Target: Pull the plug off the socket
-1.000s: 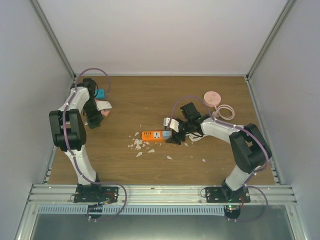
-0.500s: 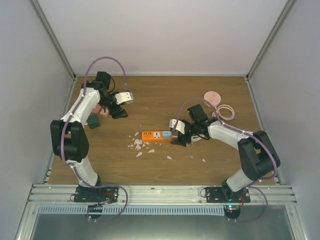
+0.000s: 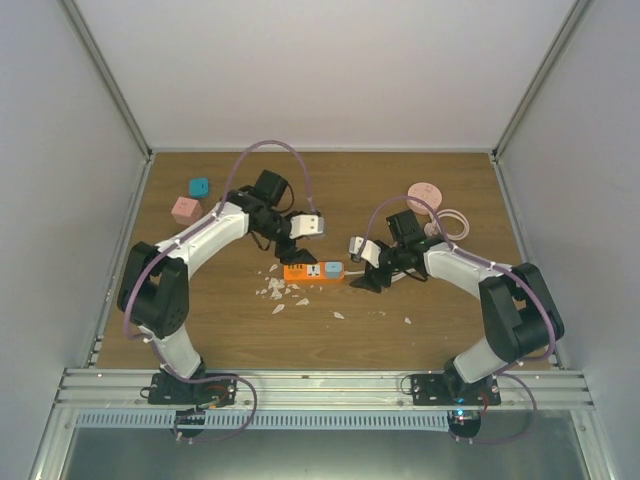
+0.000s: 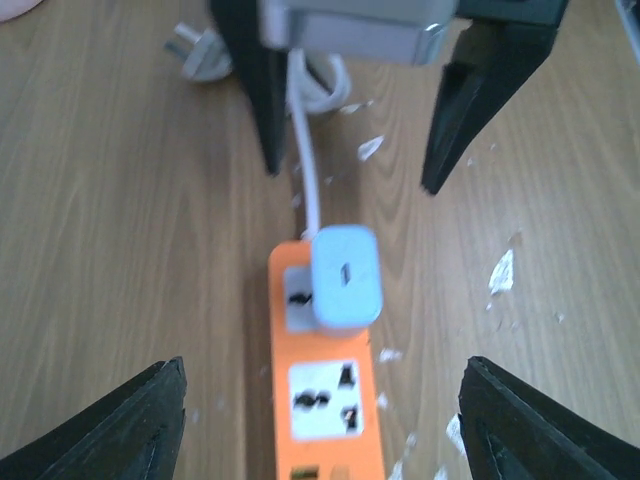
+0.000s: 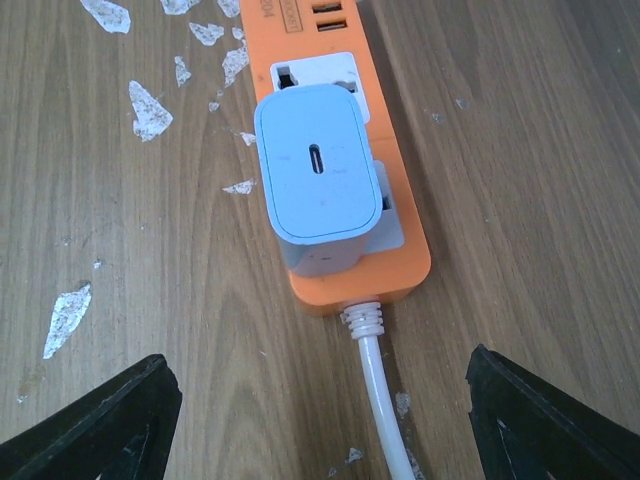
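An orange socket strip (image 3: 312, 271) lies flat mid-table, with a light blue plug (image 3: 333, 269) seated in its right-end outlet. The right wrist view shows the plug (image 5: 318, 190) upright in the strip (image 5: 385, 255), and a white cord (image 5: 380, 390) leaves the strip's near end. In the left wrist view the plug (image 4: 343, 277) sits at the far end of the strip (image 4: 325, 410). My left gripper (image 3: 297, 248) hovers open just above the strip's left half. My right gripper (image 3: 366, 268) stands open just right of the plug, over the cord. Neither touches anything.
White paper scraps (image 3: 276, 290) are strewn in front of the strip. A pink cube (image 3: 184, 210) and a teal cube (image 3: 199, 187) sit at the back left. A pink disc (image 3: 424, 194) and a coiled white cable (image 3: 450, 223) lie at the back right.
My left arm swung from the back left corner in to the strip, leaving the cubes behind. My right gripper drew back slightly to the right of the plug.
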`<state>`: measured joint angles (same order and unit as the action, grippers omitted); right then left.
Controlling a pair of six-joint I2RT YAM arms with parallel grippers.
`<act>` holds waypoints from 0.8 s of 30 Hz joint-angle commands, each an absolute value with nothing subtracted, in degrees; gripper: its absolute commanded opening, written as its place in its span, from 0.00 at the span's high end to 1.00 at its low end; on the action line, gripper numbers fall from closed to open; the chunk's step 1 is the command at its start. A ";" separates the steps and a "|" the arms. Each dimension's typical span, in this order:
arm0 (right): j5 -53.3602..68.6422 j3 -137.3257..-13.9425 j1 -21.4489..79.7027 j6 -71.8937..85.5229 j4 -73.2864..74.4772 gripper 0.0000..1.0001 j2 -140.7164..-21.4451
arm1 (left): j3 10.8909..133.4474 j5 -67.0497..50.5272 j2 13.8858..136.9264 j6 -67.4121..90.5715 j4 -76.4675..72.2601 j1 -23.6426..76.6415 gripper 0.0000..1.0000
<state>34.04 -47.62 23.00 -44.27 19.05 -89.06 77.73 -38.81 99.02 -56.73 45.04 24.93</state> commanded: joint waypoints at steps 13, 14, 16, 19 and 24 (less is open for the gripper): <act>39.56 -44.53 22.24 -39.24 11.34 0.21 -88.88 | 72.92 -36.02 104.97 -52.28 28.30 34.58 0.30; 39.74 -44.16 22.24 -38.83 10.71 0.21 -88.89 | 72.75 -35.69 105.33 -52.56 28.22 34.77 0.31; 39.68 -43.53 22.39 -38.24 9.54 0.21 -88.69 | 72.41 -35.00 105.91 -52.79 28.02 34.97 0.33; 38.68 -42.70 22.52 -38.07 8.35 0.21 -88.39 | 72.00 -33.69 106.45 -52.95 27.08 34.98 0.38; 38.43 -42.52 22.74 -37.49 7.87 0.21 -87.66 | 71.90 -33.19 107.43 -53.67 27.67 34.98 0.47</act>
